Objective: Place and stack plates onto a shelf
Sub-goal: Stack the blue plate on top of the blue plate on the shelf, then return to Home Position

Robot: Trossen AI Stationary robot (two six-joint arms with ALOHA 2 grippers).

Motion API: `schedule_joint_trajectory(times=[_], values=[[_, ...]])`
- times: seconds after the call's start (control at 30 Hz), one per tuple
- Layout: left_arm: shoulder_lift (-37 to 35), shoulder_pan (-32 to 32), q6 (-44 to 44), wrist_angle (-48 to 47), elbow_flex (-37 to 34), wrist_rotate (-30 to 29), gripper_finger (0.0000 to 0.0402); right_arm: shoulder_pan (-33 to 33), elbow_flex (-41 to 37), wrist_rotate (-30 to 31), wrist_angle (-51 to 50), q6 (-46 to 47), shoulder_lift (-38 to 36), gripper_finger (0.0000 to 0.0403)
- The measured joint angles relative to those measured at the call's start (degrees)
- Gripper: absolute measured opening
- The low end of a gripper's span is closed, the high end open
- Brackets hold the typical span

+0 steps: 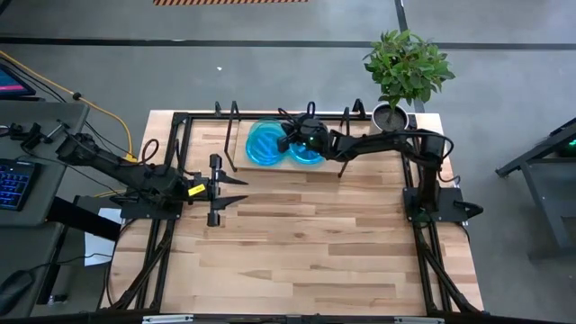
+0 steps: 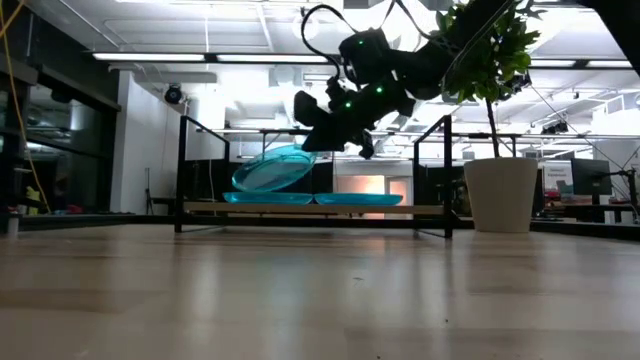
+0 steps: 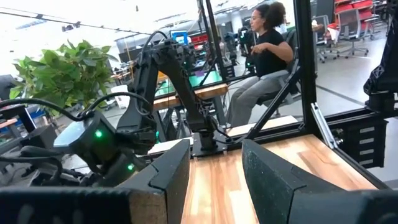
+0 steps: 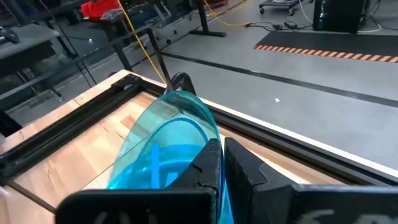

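On the shelf [image 2: 315, 209], at the table's far side, cyan-blue plates lie flat in two places, left [image 2: 268, 198] and right [image 2: 362, 199]. My right gripper [image 2: 322, 135] hangs over the shelf, shut on one more plate [image 2: 272, 168], which tilts above the left pile. From above, that plate [image 1: 265, 142] shows over the left pile. In the right wrist view the plate [image 4: 163, 140] stretches ahead of the gripper [image 4: 222, 163]. My left gripper [image 1: 219, 190] waits open, left of the table's middle, short of the shelf. My right gripper pinches the plate by its rim [image 4: 208, 140], on the edge toward the table's right, between its two fingers. The fingers [image 2: 312, 128] come from the right, slanting down. The plate is tilted, its free edge [image 2: 240, 183] lower and close over the left pile; whether it touches, I cannot tell.
A potted plant [image 1: 405, 67] stands at the table's far right corner beside the shelf's end. Black wire frames [image 2: 181, 170] rise at both ends of the shelf. The tabletop's near half [image 1: 306, 252] is bare wood. A person sits beyond the table [image 3: 264, 59].
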Motion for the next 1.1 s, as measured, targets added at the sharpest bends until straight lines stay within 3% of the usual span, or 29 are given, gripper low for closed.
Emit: schedule_joint_trajectory(times=[0.73,0.9,1.1], values=[[0.0,0.0,-0.2,0.0,0.0,0.0,0.0138,0.0,1.2,0.3,-2.2,1.6,0.9,0.0003],[0.0,0.0,-0.2,0.0,0.0,0.0,0.0138,0.0,1.2,0.3,-2.2,1.6,0.9,0.0039],[0.0,0.0,-0.2,0.0,0.0,0.0,0.0138,0.0,1.2,-0.9,-2.2,1.6,0.9,0.0115]])
